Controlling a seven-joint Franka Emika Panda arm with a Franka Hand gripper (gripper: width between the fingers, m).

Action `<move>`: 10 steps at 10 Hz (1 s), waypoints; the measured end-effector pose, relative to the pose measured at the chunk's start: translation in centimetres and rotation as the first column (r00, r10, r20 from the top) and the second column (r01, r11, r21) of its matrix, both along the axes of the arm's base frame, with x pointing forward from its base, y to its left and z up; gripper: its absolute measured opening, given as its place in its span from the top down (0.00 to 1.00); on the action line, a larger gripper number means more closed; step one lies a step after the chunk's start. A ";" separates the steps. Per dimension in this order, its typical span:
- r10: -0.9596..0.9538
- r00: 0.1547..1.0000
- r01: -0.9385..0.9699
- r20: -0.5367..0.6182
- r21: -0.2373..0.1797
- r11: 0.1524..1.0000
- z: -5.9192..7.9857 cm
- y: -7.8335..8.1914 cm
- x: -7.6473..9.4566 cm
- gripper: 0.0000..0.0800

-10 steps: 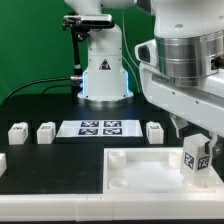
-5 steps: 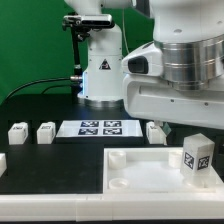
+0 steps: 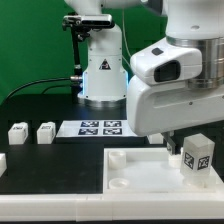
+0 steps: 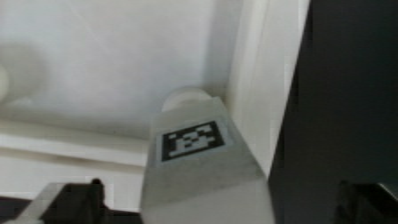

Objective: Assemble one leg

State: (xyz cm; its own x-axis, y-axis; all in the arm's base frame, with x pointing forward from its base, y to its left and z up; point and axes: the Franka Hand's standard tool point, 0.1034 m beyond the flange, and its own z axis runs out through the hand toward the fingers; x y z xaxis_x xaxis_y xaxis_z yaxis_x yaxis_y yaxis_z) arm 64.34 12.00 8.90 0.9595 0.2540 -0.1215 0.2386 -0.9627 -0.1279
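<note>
White moulded plastic fills the foreground. The large square tray-like part [image 3: 140, 172] lies flat on the black counter [image 3: 55, 165], with a raised rim along its near edge and a round recess [image 3: 118, 183] by its corner at the exterior view's left. Most of its smooth floor is bare, so there is open room across the middle.

At the exterior view's right end of this part the leg [image 3: 197, 160] stands upright. It is a small blocky white peg with a square black-and-white tag facing the camera. The arm's bulky white housing [image 3: 175, 90] hangs close above and behind it, crowding that end.

In the wrist view the leg [image 4: 201, 150] runs between the two dark fingertips [image 4: 75, 200]. The claw [image 4: 222, 205] is spread wide, with a gap on either side and no grip on the peg. The leg's far end sits close to the tray-like part's wall; whether it sits in a hole I cannot tell.

Farther back, two other legs [image 3: 30, 132] sit side by side on the matte counter at the exterior view's left, well apart from the tray-like part. The flat marker board [image 3: 98, 127] lies beside them, to their right, and farther back is the glossy robot base [image 3: 105, 75] before a green backdrop [image 3: 30, 50].
</note>
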 end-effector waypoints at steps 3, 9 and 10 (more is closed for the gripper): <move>0.026 1.000 -0.026 0.002 0.005 1.000 0.0 -0.1 0.0 0.32; -0.083 0.997 0.083 0.004 -0.008 0.997 0.0 -0.3 0.1 0.63; -0.200 0.980 0.201 0.009 -0.022 0.979 0.0 -0.3 0.0 0.63</move>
